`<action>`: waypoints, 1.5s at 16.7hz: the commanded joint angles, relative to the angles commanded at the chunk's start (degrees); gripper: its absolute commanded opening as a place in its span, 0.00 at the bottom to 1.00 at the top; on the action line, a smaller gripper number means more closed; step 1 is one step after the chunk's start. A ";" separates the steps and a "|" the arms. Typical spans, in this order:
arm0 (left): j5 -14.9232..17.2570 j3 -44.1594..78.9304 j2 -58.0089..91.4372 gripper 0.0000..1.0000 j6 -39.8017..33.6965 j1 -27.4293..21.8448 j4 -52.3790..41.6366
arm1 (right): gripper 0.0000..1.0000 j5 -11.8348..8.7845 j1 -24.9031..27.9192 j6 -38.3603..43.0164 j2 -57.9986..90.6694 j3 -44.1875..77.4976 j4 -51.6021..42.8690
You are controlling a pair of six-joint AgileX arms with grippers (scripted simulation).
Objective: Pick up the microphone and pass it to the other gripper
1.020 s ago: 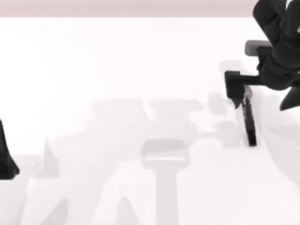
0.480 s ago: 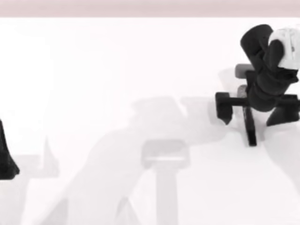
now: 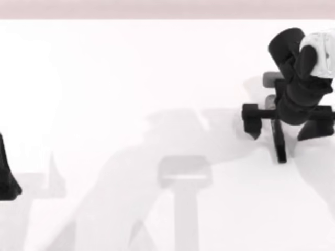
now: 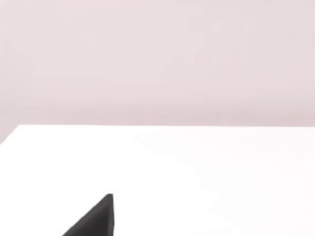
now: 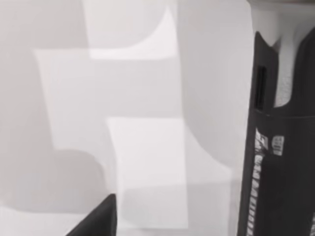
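The microphone [image 3: 280,146] lies on the white table at the right, its black handle pointing toward the front edge. Its grey head [image 3: 270,79] is partly hidden under my right arm. My right gripper [image 3: 281,128] is open and straddles the handle, with one finger on each side and apart from it. In the right wrist view the microphone [image 5: 275,167] fills one side as a black body, and one fingertip [image 5: 101,219] shows beside it over bare table. My left gripper [image 3: 8,180], the other gripper, is parked at the table's left edge, with one fingertip [image 4: 98,219] in its wrist view.
The white table [image 3: 131,78] stretches between the two arms, crossed by soft grey shadows of the arms. A pale pink wall [image 3: 157,8] runs along the back edge.
Over the last second my right arm came forward and slightly left, bringing the open gripper astride the microphone's handle. In the last half second it barely moved. The left arm stayed still.
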 joint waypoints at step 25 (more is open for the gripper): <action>0.00 0.00 0.00 1.00 0.00 0.00 0.00 | 0.00 -0.22 -0.33 -3.41 -5.00 -1.04 6.97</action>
